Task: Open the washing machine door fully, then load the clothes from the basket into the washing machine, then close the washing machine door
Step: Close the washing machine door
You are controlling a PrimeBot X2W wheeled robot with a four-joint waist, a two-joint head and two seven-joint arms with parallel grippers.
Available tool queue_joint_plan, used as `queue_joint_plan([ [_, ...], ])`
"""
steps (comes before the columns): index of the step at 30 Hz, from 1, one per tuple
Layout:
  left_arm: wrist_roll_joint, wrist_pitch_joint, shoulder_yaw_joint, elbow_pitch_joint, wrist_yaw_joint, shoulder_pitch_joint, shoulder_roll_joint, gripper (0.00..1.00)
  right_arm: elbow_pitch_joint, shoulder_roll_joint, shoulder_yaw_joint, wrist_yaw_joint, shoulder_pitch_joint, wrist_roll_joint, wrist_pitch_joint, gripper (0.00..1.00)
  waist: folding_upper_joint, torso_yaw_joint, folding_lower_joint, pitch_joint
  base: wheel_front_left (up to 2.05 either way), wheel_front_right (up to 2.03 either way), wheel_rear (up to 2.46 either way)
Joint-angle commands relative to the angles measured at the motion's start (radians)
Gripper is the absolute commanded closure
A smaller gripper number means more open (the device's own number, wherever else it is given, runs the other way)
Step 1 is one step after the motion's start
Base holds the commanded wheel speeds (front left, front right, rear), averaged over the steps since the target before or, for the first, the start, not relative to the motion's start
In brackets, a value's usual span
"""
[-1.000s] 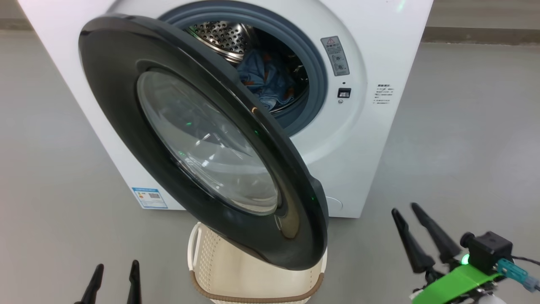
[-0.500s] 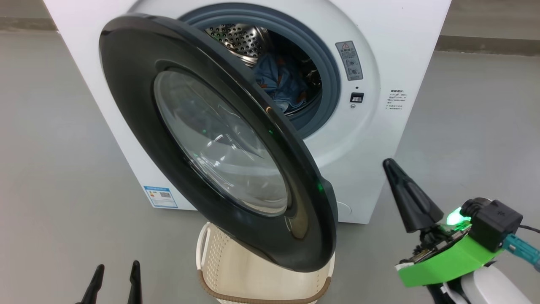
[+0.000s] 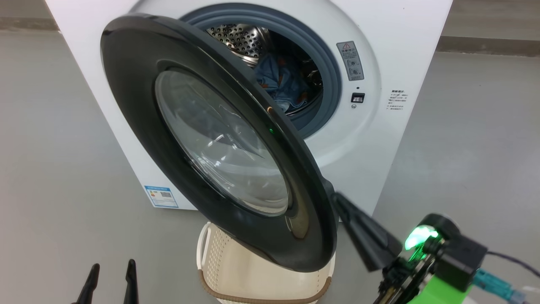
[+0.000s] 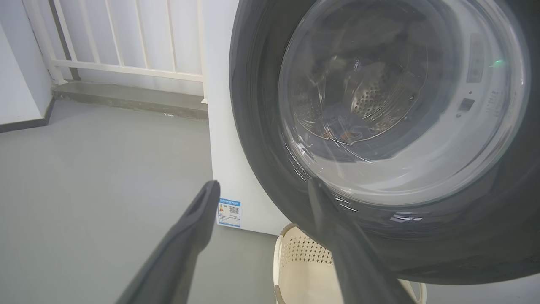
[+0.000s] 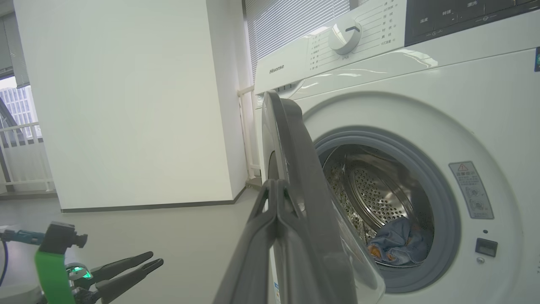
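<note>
In your head view the washing machine door [image 3: 219, 139] stands half open above the basket [image 3: 219, 270]; your right fingers [image 3: 363, 236] are pressed together, holding nothing, tip at the door's lower edge, and your left fingers [image 3: 131, 282] are spread wide and empty. Your left wrist view looks through the door's glass into the drum. Your right wrist view shows the clothes [image 5: 396, 245] lying inside the washing machine [image 5: 422, 105].
</note>
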Motion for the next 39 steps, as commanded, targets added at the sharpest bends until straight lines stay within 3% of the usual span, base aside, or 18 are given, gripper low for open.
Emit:
queue_joint_plan([
  [1,0.009,-0.014,0.033,-0.031,0.001,-0.016,0.005,0.0,-0.018,-0.008,0.024,0.004,0.002,-0.005,-0.008,1.0,0.0,0.0,0.0,0.001,0.0,0.0,0.0],
  [16,0.011,-0.014,0.031,-0.027,0.001,-0.025,-0.002,0.0,0.142,0.004,0.116,0.004,0.016,0.047,-0.008,1.0,0.0,0.01,0.0,0.015,0.0,0.0,0.0],
  [39,0.013,-0.014,0.026,-0.039,0.001,-0.048,-0.014,0.0,0.233,0.023,0.083,0.004,-0.06,0.063,-0.008,1.0,0.0,0.02,0.0,0.061,0.0,0.0,0.0],
])
